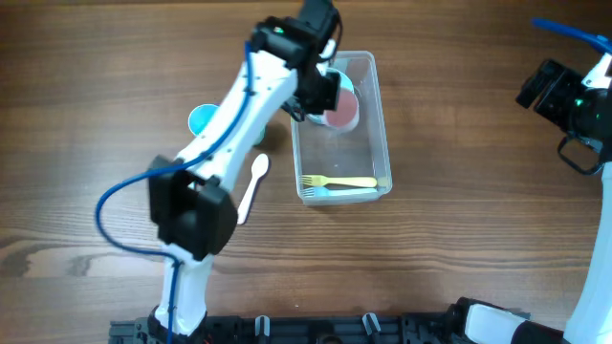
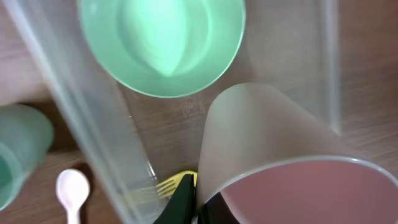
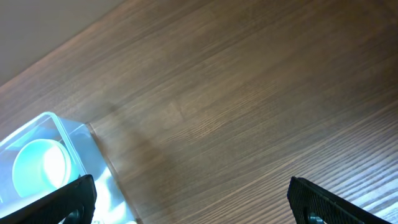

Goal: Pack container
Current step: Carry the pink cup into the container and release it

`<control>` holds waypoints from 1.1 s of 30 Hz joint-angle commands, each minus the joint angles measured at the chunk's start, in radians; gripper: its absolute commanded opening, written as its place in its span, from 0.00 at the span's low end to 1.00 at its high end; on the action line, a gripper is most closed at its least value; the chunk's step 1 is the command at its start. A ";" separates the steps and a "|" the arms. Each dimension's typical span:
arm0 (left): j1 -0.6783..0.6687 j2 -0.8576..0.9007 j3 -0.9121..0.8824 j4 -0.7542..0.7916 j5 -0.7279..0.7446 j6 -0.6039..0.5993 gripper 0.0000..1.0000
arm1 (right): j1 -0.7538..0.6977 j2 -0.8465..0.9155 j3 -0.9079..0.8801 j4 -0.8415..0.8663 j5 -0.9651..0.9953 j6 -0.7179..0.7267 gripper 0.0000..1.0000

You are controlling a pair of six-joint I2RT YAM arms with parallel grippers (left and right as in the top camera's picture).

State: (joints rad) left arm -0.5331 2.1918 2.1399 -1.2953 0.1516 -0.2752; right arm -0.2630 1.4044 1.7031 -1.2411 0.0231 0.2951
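Observation:
The clear container [image 1: 381, 124] stands at the table's centre. Over its far end my left gripper [image 1: 320, 96] is shut on the rim of a pink cup [image 1: 341, 108]. In the left wrist view the gripper [image 2: 198, 208] pinches the pink cup's [image 2: 280, 155] wall, above the container's wall [image 2: 81, 124] and floor. A green bowl [image 2: 161, 43] sits inside at the far end, and a yellow fork [image 1: 339, 182] lies at the near end. My right gripper [image 1: 540, 91] hovers open at the far right, nothing between its fingers [image 3: 336, 202].
On the table left of the container lie a white spoon [image 1: 253, 182], a blue cup [image 1: 202, 118] and a green cup [image 2: 18, 155]. The right wrist view shows the container's corner [image 3: 74, 143] with the bowl [image 3: 40, 165] and bare wood beyond.

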 commanded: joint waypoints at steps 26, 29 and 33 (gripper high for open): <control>0.008 -0.156 0.074 -0.110 -0.174 0.008 0.49 | -0.001 0.005 -0.010 0.003 -0.005 0.020 1.00; 0.077 -0.246 0.074 -0.175 -0.229 0.005 0.64 | -0.001 0.005 -0.010 0.003 -0.005 0.020 1.00; 0.286 -0.257 0.062 -0.310 -0.229 0.006 0.76 | -0.001 0.005 -0.010 0.003 -0.005 0.019 1.00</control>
State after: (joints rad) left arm -0.3790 1.9221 2.2097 -1.5616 -0.0460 -0.2691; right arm -0.2630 1.4044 1.7031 -1.2415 0.0231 0.2951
